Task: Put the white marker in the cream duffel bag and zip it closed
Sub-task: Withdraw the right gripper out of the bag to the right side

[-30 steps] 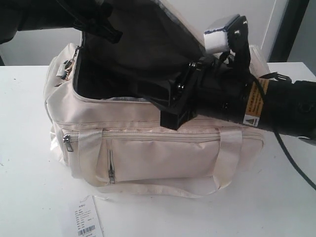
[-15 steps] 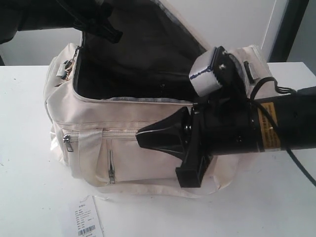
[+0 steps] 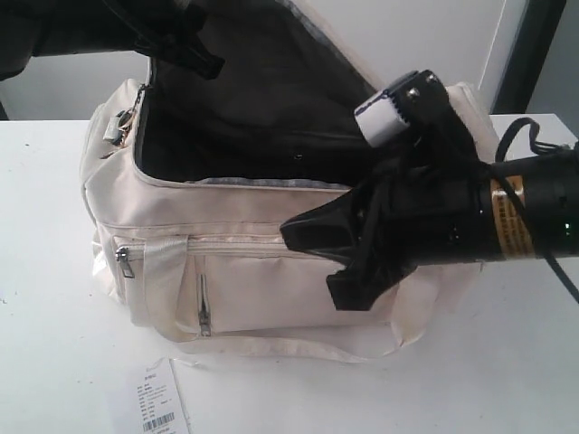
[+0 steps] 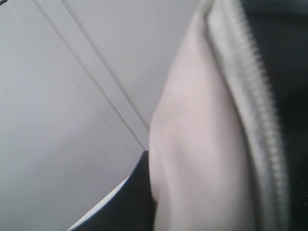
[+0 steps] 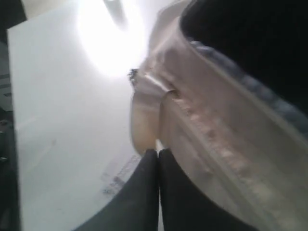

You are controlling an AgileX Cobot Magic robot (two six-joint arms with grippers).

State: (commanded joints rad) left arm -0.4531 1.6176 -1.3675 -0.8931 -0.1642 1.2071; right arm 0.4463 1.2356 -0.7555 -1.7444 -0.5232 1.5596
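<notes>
The cream duffel bag (image 3: 271,280) lies on the white table with its top flap (image 3: 262,81) held upright, showing the dark lining and open interior. At the top left my left gripper (image 3: 204,61) is clamped on that flap; in the left wrist view cream fabric and zip teeth (image 4: 250,96) press against one dark finger (image 4: 137,197). My right gripper (image 3: 289,237) hovers in front of the bag's front wall, jaws shut together with nothing between them (image 5: 157,153). The white marker is out of view.
A white barcoded paper tag (image 3: 158,411) lies on the table (image 3: 45,316) in front of the bag, also blurred in the right wrist view (image 5: 118,175). Webbing handles (image 3: 298,348) trail along the bag's front. A wall stands behind.
My right gripper came out of the bag's opening, moved down in front of the bag and closed its jaws. The left gripper and flap stayed where they were.
</notes>
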